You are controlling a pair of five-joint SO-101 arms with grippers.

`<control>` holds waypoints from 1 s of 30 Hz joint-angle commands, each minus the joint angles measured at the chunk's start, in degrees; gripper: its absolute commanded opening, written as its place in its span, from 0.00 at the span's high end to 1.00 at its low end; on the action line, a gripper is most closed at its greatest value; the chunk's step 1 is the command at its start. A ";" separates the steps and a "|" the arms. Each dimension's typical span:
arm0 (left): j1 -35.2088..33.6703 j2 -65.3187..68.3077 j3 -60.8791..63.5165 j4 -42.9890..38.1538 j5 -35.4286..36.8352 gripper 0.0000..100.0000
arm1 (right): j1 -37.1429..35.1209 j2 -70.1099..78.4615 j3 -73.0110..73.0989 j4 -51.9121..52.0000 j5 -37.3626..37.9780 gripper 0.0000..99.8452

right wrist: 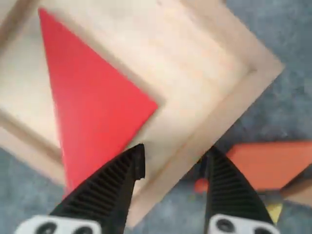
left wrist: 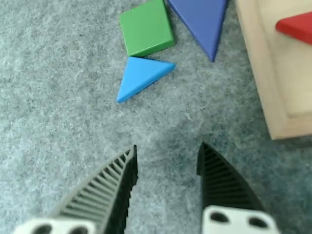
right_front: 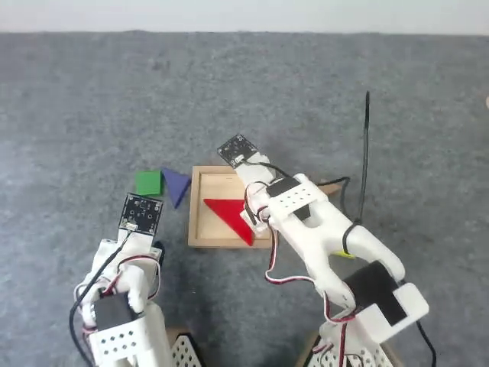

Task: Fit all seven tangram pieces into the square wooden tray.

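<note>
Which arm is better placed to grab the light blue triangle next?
Left. The left gripper, open, hovers over carpet near the light blue triangle; the right gripper is over the tray by the red triangle.

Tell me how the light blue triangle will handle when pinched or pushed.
The light blue triangle looks like a rigid, flat block, so it should hold its shape when pinched. Lying flat, it probably won't roll or tip. On the fuzzy grey mat a push would likely drag and twist it rather than glide.

Tray [right_front: 194, 210]: pale wood, was smooth and matt. Red triangle [right_front: 229, 212] looked smooth, slightly glossy. Desk [right_front: 92, 99] wore fuzzy grey cloth. Left pincer [left wrist: 167, 150] was ribbed black plastic.
</note>
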 commanded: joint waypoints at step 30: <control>-0.35 -1.05 -0.57 0.35 -0.26 0.81 | 9.45 -24.57 12.13 6.11 6.51 0.81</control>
